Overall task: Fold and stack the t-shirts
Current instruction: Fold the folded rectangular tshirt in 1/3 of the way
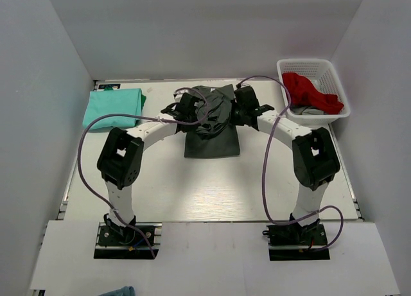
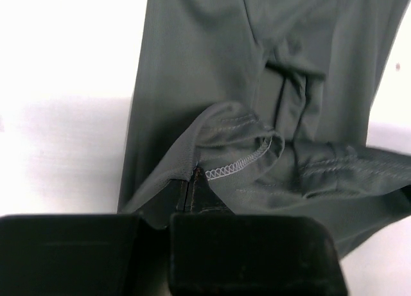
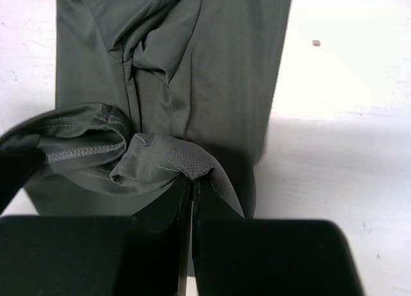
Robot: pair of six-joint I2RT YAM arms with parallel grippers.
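Two bunched edges of the dark charcoal t-shirt (image 1: 212,140), which is laid at the far middle of the table (image 1: 212,193), are clamped between the closed fingers of the left gripper (image 2: 190,183) and the right gripper (image 3: 192,183), while the folded mint t-shirt (image 1: 112,108) is laid at the far left.

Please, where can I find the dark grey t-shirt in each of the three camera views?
Top external: the dark grey t-shirt lies mid-table, toward the far side.
Left wrist: it fills the upper middle and right; the left gripper pinches its edge at the bottom.
Right wrist: it fills the upper left and middle; the right gripper pinches it.
Shared landmark: the white table beside the shirt.
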